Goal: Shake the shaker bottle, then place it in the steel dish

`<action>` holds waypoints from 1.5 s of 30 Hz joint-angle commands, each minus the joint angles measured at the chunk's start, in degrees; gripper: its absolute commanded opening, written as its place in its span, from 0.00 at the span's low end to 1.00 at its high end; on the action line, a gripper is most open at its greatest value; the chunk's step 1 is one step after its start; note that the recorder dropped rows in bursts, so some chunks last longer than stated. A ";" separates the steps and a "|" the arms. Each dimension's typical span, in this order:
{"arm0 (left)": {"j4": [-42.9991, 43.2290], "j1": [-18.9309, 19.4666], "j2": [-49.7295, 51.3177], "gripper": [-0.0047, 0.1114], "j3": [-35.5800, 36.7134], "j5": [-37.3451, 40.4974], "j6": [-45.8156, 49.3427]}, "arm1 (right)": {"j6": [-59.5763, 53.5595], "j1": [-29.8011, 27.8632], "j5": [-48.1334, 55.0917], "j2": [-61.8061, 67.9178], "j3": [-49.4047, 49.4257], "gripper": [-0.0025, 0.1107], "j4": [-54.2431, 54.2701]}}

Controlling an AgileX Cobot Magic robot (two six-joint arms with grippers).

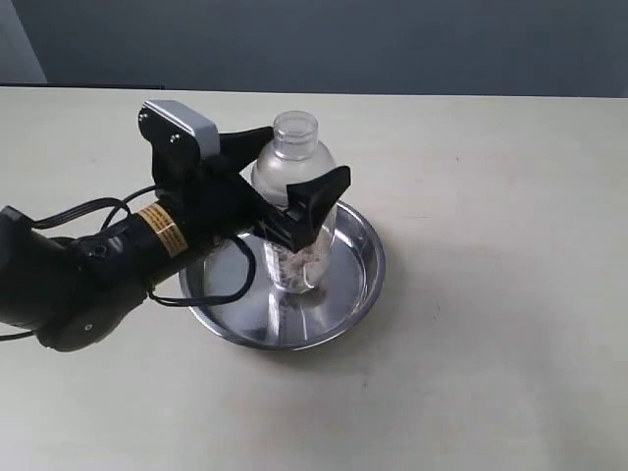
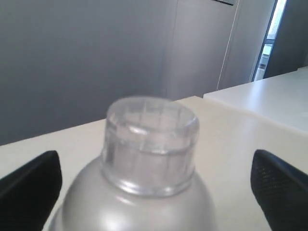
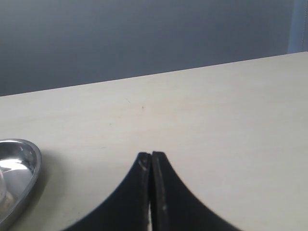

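Between the fingers (image 2: 281, 190) of the left end effector (image 1: 299, 162) stands the shaker bottle (image 1: 283, 169), base down in the steel dish (image 1: 368, 257), a little off the dish's centre on the side farther from the arm. Its long axis runs straight up, small round cap (image 2: 151, 144) on top, and the brown granules (image 1: 299, 263) lie settled at the bottom. I judge the setting-down done, or very nearly.

That end effector reaches in from the side at the bottle's shoulder, one finger behind the bottle and one in front. From the left wrist view I read the jaws as spread wide, with clear table (image 1: 491, 343) showing between the dome and at least one finger pad, so the dish carries the bottle's weight rather than my grip. Coming in level like this keeps the bottle vertical and leaves me a straight way to back out without tipping it.

Well away from the bottle, the right end effector (image 3: 151, 166) hangs over bare table with its jaws pressed together, the dish's rim just off to one side.
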 commanded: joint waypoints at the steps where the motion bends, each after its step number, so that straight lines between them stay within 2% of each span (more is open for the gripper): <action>1: -2.01 0.23 -3.98 0.95 0.24 -0.84 3.50 | -0.20 0.08 -0.76 0.10 0.07 0.01 -0.10; 7: -8.23 0.32 -10.07 0.92 0.24 0.55 7.94 | -0.20 0.08 -0.76 0.10 0.07 0.01 -0.10; 10: -9.39 0.32 -13.95 0.84 0.24 4.28 10.75 | -0.20 0.08 -0.76 0.10 0.07 0.01 -0.10; 12: -10.53 0.32 -17.88 0.72 0.24 8.59 12.62 | -0.20 0.08 -0.76 0.10 0.07 0.01 -0.10; 16: -12.78 0.32 -26.58 0.40 0.24 22.55 16.55 | -0.20 0.08 -0.76 0.10 0.07 0.01 -0.10; 17: -13.84 0.32 -29.63 0.30 0.24 27.15 17.68 | -0.20 0.08 -0.76 0.10 0.07 0.01 -0.10; 18: -15.98 0.32 -34.18 0.12 0.24 36.41 21.05 | -0.20 0.08 -0.76 0.10 0.07 0.01 -0.10; 19: -17.69 0.32 -36.63 0.04 0.24 40.94 23.64 | -0.20 0.08 -0.76 0.10 0.07 0.01 -0.10; 20: -23.65 0.32 -41.05 0.05 0.24 47.38 30.93 | -0.20 0.08 -0.76 0.10 0.07 0.01 -0.10; 21: -28.56 0.32 -42.98 0.05 0.24 50.09 36.03 | -0.20 0.08 -0.76 0.10 0.07 0.01 -0.10; 22: -40.13 0.32 -46.10 0.04 0.35 52.88 47.05 | -0.20 0.08 -0.76 0.10 0.07 0.01 -0.10; 23: -46.22 0.32 -47.40 0.04 0.62 52.88 53.19 | -0.20 0.08 -0.76 0.10 0.07 0.01 -0.10; 24: -55.96 0.32 -49.17 0.04 0.90 52.88 62.93 | -0.20 0.08 -0.76 0.10 0.07 0.01 -0.10; 25: -61.41 0.32 -49.89 0.04 0.90 52.76 67.36 | -0.20 0.08 -0.76 0.10 0.07 0.01 -0.10; 27: -80.59 0.32 -51.50 0.04 0.90 52.51 74.28 | -0.20 0.08 -0.76 0.10 0.07 0.01 -0.10; 29: -89.76 0.32 -52.15 0.04 0.90 51.64 79.10 | -0.20 0.08 -0.76 0.10 0.07 0.01 -0.10; 33: -89.24 0.32 -54.69 0.04 1.71 42.47 86.18 | -0.20 0.08 -0.76 0.10 0.07 0.01 -0.10; 36: -89.15 0.32 -57.73 0.04 3.10 39.28 92.28 | -0.20 0.08 -0.76 0.10 0.07 0.01 -0.25; 38: -83.95 0.32 -60.29 0.04 4.34 38.65 92.11 | -0.20 0.08 -0.76 0.10 0.07 0.01 -0.25; 43: -68.64 0.44 -66.40 0.04 7.74 37.50 77.26 | -0.20 0.08 -0.76 0.10 0.07 0.01 -0.16; 45: -60.44 2.15 -67.78 0.04 9.46 38.56 67.87 | -0.20 0.08 -0.76 0.10 0.07 0.01 -0.16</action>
